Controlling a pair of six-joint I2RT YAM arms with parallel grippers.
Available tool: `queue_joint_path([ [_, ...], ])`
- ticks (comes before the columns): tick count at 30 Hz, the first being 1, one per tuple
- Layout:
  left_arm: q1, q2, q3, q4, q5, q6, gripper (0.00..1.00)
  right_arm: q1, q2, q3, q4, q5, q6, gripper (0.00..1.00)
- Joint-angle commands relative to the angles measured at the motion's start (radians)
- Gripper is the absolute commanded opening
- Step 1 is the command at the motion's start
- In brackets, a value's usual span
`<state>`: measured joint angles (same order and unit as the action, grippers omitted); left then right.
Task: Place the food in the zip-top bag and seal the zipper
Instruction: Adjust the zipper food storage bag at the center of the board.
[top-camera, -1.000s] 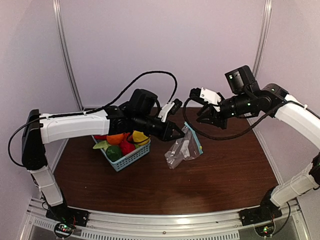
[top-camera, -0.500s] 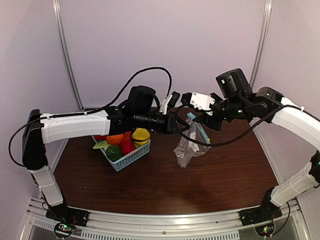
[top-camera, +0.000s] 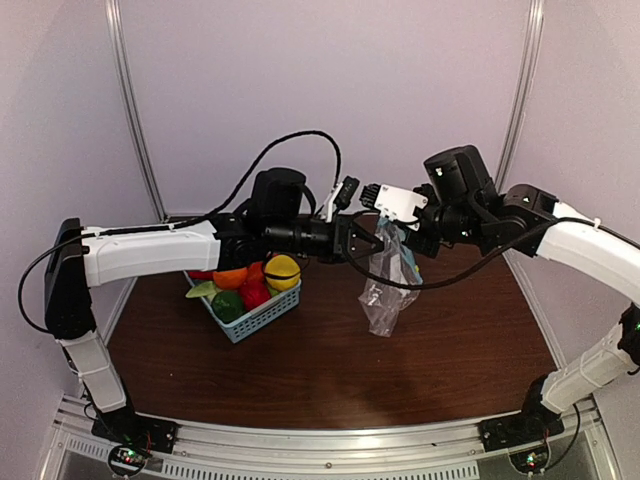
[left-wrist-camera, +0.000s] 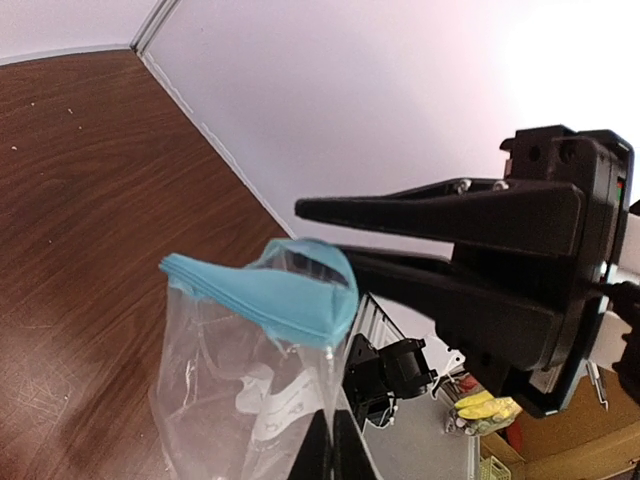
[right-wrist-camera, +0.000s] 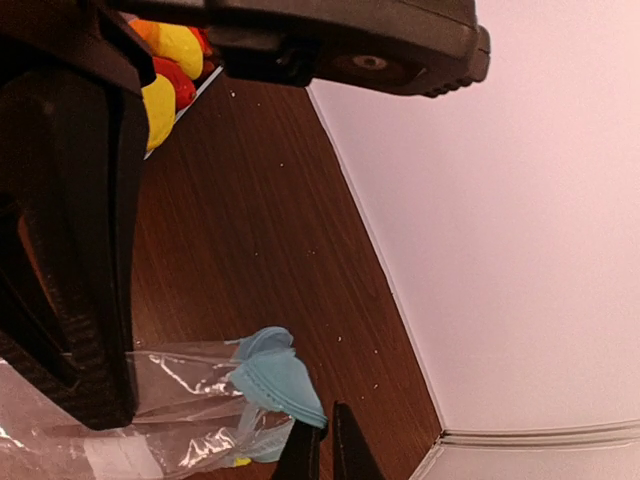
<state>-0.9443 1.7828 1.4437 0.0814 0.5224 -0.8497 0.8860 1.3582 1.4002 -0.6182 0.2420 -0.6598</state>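
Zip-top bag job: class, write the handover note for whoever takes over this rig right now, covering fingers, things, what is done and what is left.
Left gripper: shut on the bag near its top; the bag hangs from it.
Right gripper: fingers nearly together at the zipper; I cannot tell whether they grip it.
Food: in the basket, left of the bag; none seen in the bag.
Done: bag lifted.
Left: hold the mouth open, load the food, seal the zipper.
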Motion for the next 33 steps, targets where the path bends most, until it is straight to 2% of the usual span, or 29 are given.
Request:
queue_joint_path([
  [1,0.004,0.017,-0.007,0.037,0.037,-0.006,0.00,0.003,-0.002,0.008,0.054,0.092,0.018,0.00],
  [7,0.005,0.021,-0.008,-0.072,-0.021,0.104,0.00,-0.032,0.000,0.049,-0.057,-0.104,0.046,0.00],
  [10,0.001,0.001,-0.042,-0.118,-0.104,0.213,0.00,-0.064,0.020,0.058,-0.140,-0.210,0.064,0.00],
  [13,-0.007,-0.026,-0.121,-0.091,-0.196,0.302,0.00,-0.104,0.050,0.073,-0.241,-0.391,0.093,0.00],
  [16,-0.027,-0.061,-0.206,0.002,-0.269,0.382,0.00,-0.118,0.076,0.074,-0.311,-0.547,0.131,0.00],
  [20,-0.037,-0.069,-0.240,0.000,-0.402,0.424,0.00,-0.131,0.100,0.064,-0.363,-0.733,0.184,0.00],
  [25,-0.037,-0.081,-0.283,0.034,-0.468,0.446,0.00,-0.199,0.121,0.025,-0.357,-1.006,0.270,0.00],
  [28,-0.037,-0.099,-0.325,0.089,-0.480,0.461,0.00,-0.257,0.141,-0.051,-0.275,-1.203,0.391,0.00],
  [33,-0.037,-0.154,-0.427,0.234,-0.498,0.485,0.00,-0.320,0.197,-0.100,-0.225,-1.351,0.477,0.00],
])
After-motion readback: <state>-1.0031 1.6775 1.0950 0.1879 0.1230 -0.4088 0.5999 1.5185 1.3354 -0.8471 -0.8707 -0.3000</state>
